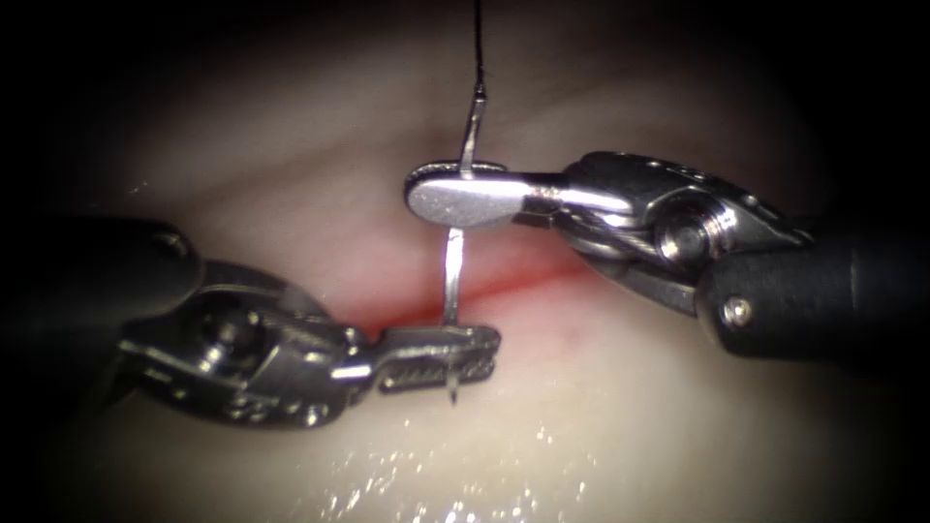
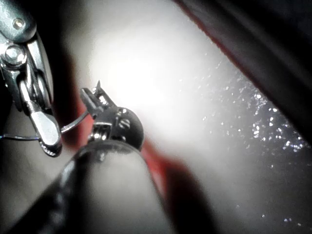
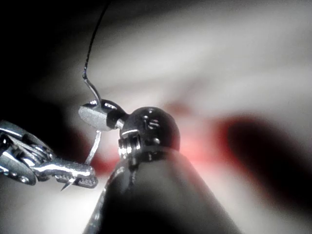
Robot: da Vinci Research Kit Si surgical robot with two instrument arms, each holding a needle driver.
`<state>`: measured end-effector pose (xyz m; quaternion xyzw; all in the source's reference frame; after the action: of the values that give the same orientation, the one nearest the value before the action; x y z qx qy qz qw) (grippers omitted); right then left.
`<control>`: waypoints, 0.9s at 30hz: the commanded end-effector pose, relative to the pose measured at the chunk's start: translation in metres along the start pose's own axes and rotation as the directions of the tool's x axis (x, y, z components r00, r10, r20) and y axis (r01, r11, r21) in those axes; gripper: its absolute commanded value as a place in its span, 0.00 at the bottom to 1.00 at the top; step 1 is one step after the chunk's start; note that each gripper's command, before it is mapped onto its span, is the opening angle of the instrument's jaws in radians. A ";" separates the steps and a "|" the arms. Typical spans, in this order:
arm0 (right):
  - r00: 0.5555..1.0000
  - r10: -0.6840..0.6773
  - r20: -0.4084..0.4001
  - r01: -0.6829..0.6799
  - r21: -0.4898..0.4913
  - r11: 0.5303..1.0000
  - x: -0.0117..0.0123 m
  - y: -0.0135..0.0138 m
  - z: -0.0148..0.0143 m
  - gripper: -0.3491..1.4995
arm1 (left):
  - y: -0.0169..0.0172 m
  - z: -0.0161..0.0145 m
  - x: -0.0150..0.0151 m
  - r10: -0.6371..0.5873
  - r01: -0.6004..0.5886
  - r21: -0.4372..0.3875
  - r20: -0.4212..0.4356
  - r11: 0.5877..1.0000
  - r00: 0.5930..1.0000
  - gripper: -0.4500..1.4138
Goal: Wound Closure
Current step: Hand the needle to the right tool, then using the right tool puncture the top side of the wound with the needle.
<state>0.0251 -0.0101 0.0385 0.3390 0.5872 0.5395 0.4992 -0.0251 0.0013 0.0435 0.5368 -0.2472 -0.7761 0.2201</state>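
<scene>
The curved needle (image 1: 451,276) stands almost upright above the cut (image 1: 547,279), free of the tissue (image 1: 697,436). My right tool (image 1: 455,194) comes in from the right and is shut on the needle near its thread end. My left tool (image 1: 453,358) is shut on the needle near its tip, and the point (image 1: 452,395) pokes out below the jaws. Black thread (image 1: 477,39) rises from the needle's tail. In the left wrist view the left tool (image 2: 97,100) holds the needle (image 2: 75,123) beside the right tool (image 2: 46,131). In the right wrist view the right tool (image 3: 95,116) grips the needle (image 3: 92,146) above the left tool (image 3: 73,173).
Red fluid (image 1: 426,312) lines the cut, which runs from lower left to upper right between the two tools. Wet, glistening pale tissue (image 1: 465,484) lies in front of the left tool.
</scene>
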 end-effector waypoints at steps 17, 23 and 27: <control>0.932 -0.357 0.066 0.349 0.100 0.932 0.0011 0.0024 0.0007 0.00 | 0.0016 -0.0021 0.0030 -0.415 0.412 0.056 0.055 0.910 0.908 0.99; 0.824 -0.564 0.049 0.556 0.121 0.823 0.0024 0.0044 0.0011 0.00 | 0.0043 -0.0057 0.0032 -0.486 0.481 0.066 0.137 0.874 0.863 0.86; 0.774 -0.632 0.033 0.621 0.154 0.769 0.0028 0.0051 0.0024 0.00 | 0.0066 -0.0061 0.0023 -0.528 0.530 0.042 0.186 0.847 0.828 0.59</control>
<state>0.0249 -0.0062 0.0424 0.1820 0.6776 0.2920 0.6499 -0.0191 -0.0059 0.0433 0.5059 -0.1056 -0.8558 -0.0241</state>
